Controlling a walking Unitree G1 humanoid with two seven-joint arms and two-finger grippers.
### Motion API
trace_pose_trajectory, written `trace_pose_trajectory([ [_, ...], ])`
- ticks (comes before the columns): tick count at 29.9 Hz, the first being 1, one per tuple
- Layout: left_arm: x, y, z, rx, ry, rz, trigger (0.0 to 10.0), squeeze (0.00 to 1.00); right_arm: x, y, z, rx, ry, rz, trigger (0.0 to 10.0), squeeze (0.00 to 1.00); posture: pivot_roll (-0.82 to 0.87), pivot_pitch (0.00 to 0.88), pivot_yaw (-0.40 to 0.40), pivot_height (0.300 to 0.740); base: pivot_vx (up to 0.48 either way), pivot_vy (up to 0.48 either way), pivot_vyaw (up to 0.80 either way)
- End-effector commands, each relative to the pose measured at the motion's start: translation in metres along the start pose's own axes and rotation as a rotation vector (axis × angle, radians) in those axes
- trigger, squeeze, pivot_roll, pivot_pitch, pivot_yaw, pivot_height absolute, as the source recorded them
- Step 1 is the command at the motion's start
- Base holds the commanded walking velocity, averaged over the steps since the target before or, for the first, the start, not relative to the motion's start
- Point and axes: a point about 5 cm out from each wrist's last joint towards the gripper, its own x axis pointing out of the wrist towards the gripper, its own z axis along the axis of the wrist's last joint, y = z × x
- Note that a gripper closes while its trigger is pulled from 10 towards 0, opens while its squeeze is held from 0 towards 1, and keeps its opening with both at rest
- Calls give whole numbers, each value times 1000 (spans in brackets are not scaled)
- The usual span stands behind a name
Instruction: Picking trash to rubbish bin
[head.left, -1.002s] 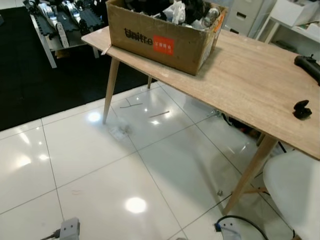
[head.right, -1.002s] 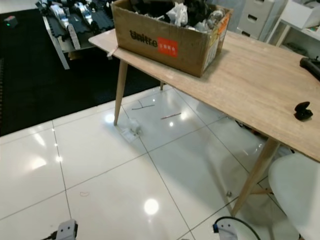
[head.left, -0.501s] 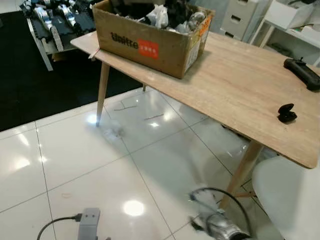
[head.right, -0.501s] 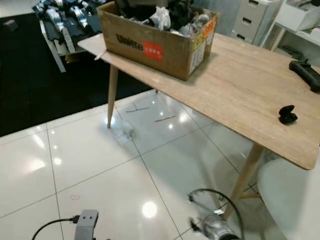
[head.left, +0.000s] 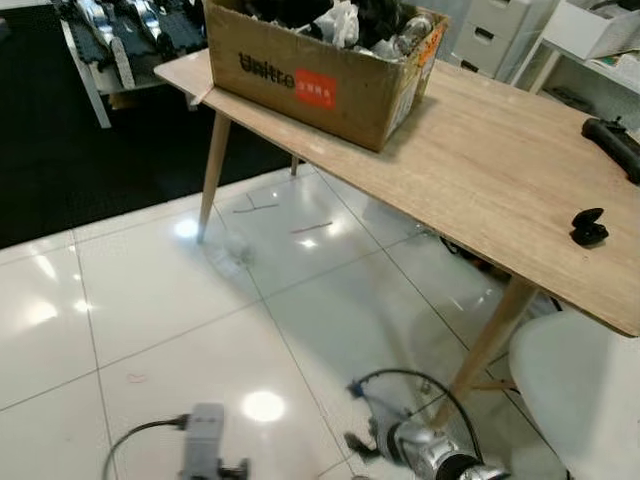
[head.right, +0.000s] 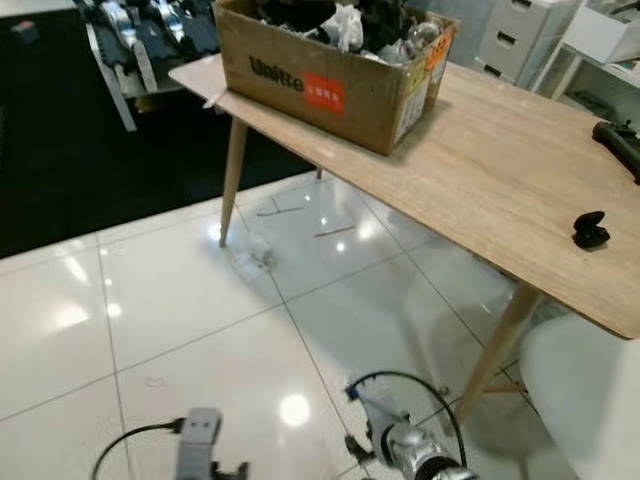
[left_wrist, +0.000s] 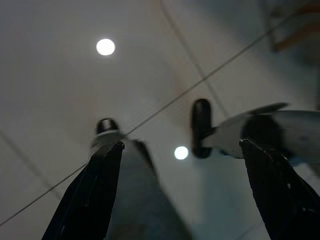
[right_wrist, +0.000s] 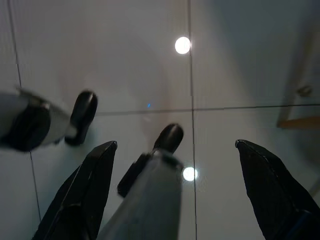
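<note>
Both arms hang low over the white tiled floor (head.left: 150, 320). Left claw (left_wrist: 182, 190) – fingers spread apart, nothing between them. Right claw (right_wrist: 175, 200) – likewise apart and empty. The trash, a small crumpled scrap (head.right: 255, 262), lies on the floor well ahead of both claws, just beside the leg of the wooden tabletop (head.left: 500, 160). The cardboard box (head.left: 320, 65) full of clutter sits on the tabletop, further ahead. No rubbish bin can be made out. Judgement: task at its start – approach, grasp, carry and drop all remain.
</note>
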Motion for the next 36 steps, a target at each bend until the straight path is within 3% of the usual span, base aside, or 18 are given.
trace_pose_trajectory([
  [1, -1, -1, -6, -28, 15, -9, 10000, 0, -2, -2, -6, 42, 5, 2, 10000, 0, 121, 132, -67, 740, 0, 0, 0],
  [3, -2, 0, -6, -70, 4, -3, 10000, 0, -2, -8, 6, 86, -42, -3, 10000, 0, 97, 109, -68, 740, 0, 0, 0],
  [8, -2, 2, -6, -124, -7, 21, 10000, 0, -2, -10, 10, 44, -46, -11, 10000, 0, 88, 101, -65, 740, 0, 0, 0],
  [10, -1, 1, -4, -107, -2, 8, 10000, 0, -2, -8, 6, 9, -34, -14, 10000, 0, 89, 96, -66, 740, 0, 0, 0],
  [12, 0, -1, -1, -38, 10, -26, 10000, 0, -1, -4, 1, -18, -20, -17, 10000, 0, 96, 88, -67, 740, 0, 0, 0],
  [18, 0, -2, -4, 24, 28, -48, 10000, 0, 0, -1, 6, 24, -39, -15, 10000, 0, 127, 93, -63, 740, 0, 0, 0],
  [27, -3, 7, -5, -61, 1, 8, 10000, 0, 4, 13, 2, -30, -4, 14, 10000, 0, 175, 100, -73, 740, 0, 0, 0],
  [30, -4, 9, -4, -61, -3, 13, 10000, 0, 4, 13, 1, 35, -9, 17, 10000, 0, 174, 108, -70, 740, 0, 0, 0],
  [33, -4, 9, -4, -49, 1, 10, 10000, 0, 4, 13, 1, 44, -13, 20, 10000, 0, 174, 116, -61, 740, 0, 0, 0],
  [36, -5, 7, -10, 17, 35, -7, 10000, 0, 3, 10, 1, 114, -34, 14, 10000, 0, 193, 115, -76, 740, 0, 0, 0],
])
